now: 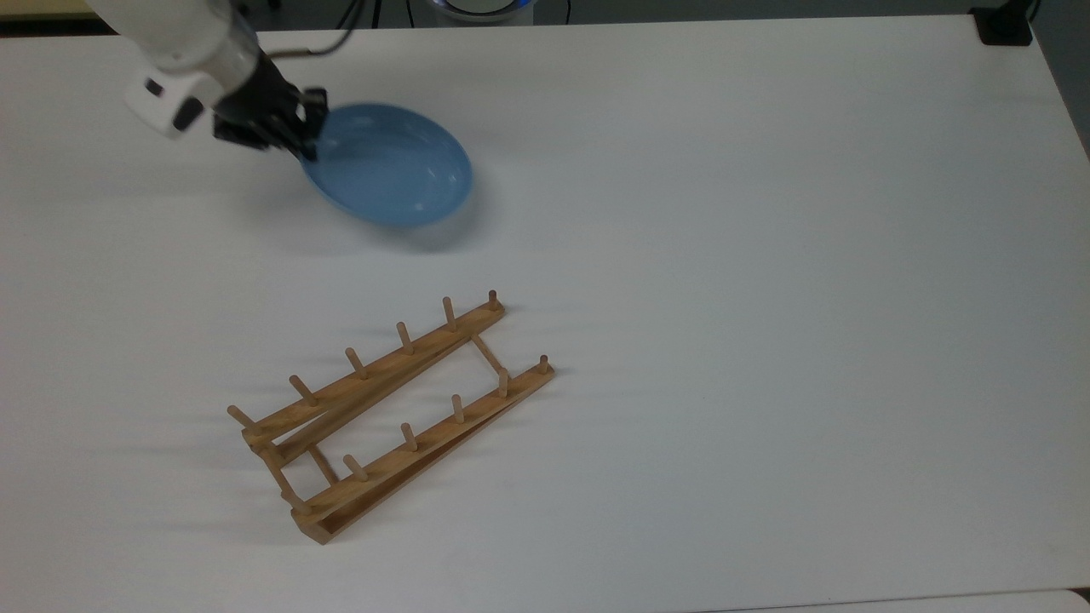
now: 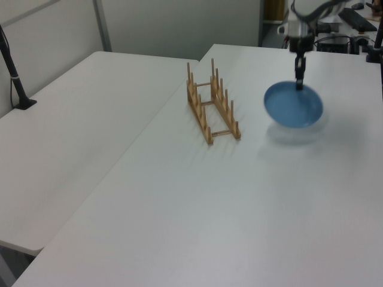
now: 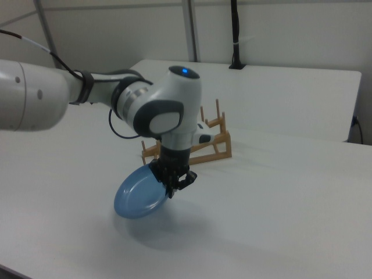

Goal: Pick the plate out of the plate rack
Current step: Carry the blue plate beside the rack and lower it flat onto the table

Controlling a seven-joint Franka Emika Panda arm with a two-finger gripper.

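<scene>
The light-blue plate (image 1: pixel 390 164) hangs a little above the white table, tilted close to flat, with a shadow under it. My gripper (image 1: pixel 308 143) is shut on the plate's rim at the top view's left. In the left view the plate (image 2: pixel 293 105) is to the right of the plate rack (image 2: pixel 212 103), and the gripper (image 2: pixel 298 84) pinches its far rim. In the right view the plate (image 3: pixel 138 196) hangs below the gripper (image 3: pixel 173 190), in front of the plate rack (image 3: pixel 195 145). The wooden plate rack (image 1: pixel 387 419) stands with no plate in it, well clear of the held one.
The white table (image 1: pixel 766 255) stretches wide at the top view's right. A second table (image 2: pixel 72 119) adjoins it at the left view's left, with a black post (image 2: pixel 15 75) on it. A black clamp (image 1: pixel 1005 25) sits at the far right corner in the top view.
</scene>
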